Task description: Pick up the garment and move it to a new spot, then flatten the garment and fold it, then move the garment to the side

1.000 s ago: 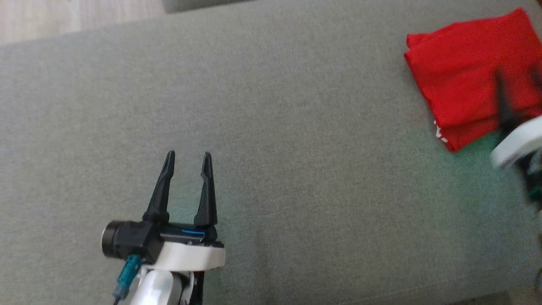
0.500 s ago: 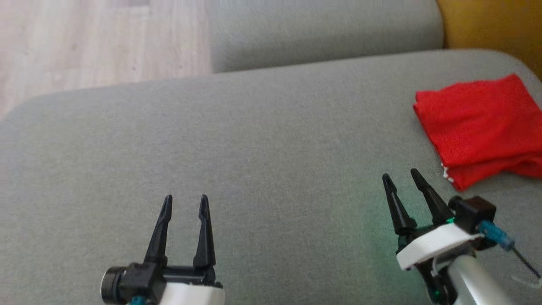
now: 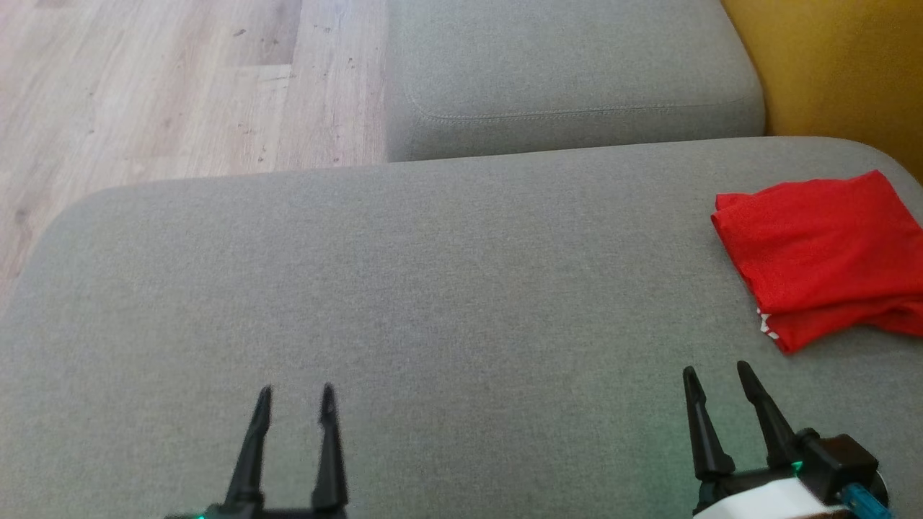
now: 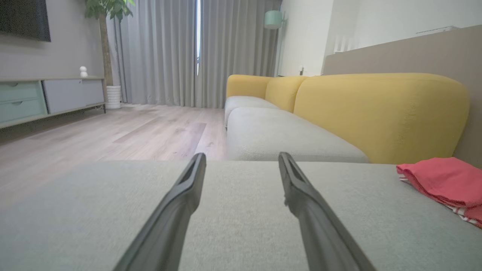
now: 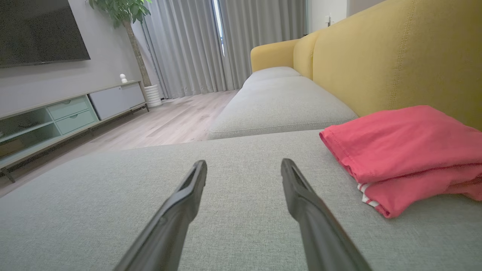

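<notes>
The garment [image 3: 822, 252] is a red cloth folded into a compact rectangle, lying at the far right of the grey sofa cushion [image 3: 433, 303]. A white-striped hem peeks out at its near corner. It also lies to the right in the right wrist view, garment [image 5: 406, 150], and at the right edge in the left wrist view, garment [image 4: 444, 180]. My right gripper [image 3: 717, 378] stands open over the cushion, a short way in front of the garment and apart from it. At the lower left my left gripper [image 3: 296, 396] is open too, with nothing between its fingers.
A second grey seat cushion [image 3: 570, 72] adjoins at the back, with the yellow backrest [image 3: 829, 65] along the right. Wooden floor [image 3: 159, 86] lies beyond the cushion's left and far edges. A TV cabinet [image 5: 67, 113] and curtains [image 5: 226, 41] stand across the room.
The head camera has tilted up, bringing the floor and second cushion into view. My right gripper has drawn back off the garment toward me and now hangs open in front of it.
</notes>
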Motion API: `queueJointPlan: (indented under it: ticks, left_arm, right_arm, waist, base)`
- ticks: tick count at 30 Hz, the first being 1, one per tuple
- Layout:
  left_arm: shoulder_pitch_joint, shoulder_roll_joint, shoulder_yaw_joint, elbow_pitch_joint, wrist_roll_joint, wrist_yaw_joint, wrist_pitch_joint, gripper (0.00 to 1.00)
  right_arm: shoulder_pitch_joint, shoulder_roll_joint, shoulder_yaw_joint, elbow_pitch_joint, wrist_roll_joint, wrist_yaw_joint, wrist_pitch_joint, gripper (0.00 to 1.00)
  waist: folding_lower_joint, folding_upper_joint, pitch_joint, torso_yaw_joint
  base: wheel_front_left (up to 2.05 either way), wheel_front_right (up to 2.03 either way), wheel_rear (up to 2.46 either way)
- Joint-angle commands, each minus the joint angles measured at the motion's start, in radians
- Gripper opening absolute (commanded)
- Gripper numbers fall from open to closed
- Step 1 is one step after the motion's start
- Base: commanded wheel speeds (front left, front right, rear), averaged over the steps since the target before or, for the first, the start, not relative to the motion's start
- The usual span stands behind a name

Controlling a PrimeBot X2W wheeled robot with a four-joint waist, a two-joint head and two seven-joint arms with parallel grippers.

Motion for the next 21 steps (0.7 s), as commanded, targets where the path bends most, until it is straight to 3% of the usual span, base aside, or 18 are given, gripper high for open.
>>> queueJointPlan:
  ticks: [1, 15, 16, 21]
  left_arm:
    - [-0.032, -0.005, 0.053, -0.024, -0.022, 0.001, -0.005, 1.0]
    - [-0.037, -0.006, 0.067, -0.008, -0.023, -0.003, -0.005, 1.0]
    - [0.008, 0.0, 0.027, 0.022, -0.028, -0.001, 0.0, 0.0]
    - [0.037, 0.0, 0.021, 0.107, -0.03, -0.001, 0.001, 0.0]
  right_arm:
    - [-0.04, -0.001, 0.017, -0.032, -0.005, -0.001, -0.013, 1.0]
    - [-0.037, 0.007, 0.011, -0.036, -0.014, -0.001, -0.013, 1.0]
    - [0.0, 0.009, -0.007, 0.001, -0.005, 0.0, 0.0, 0.0]
    - [0.03, 0.009, -0.005, 0.083, -0.003, 0.0, 0.002, 0.0]
  waist:
    - [0.0001, -0.0001, -0.001, -0.003]
    - [0.0001, -0.0001, -0.014, -0.006]
    - [0.0001, -0.0001, -0.014, -0.006]
    - [0.0001, -0.0001, -0.014, -0.006]
  base:
    - [0.0, 0.0, 0.0]
    - [0.0, 0.0, 0.0]
    - [0.0, 0.0, 0.0]
    - [0.0, 0.0, 0.0]
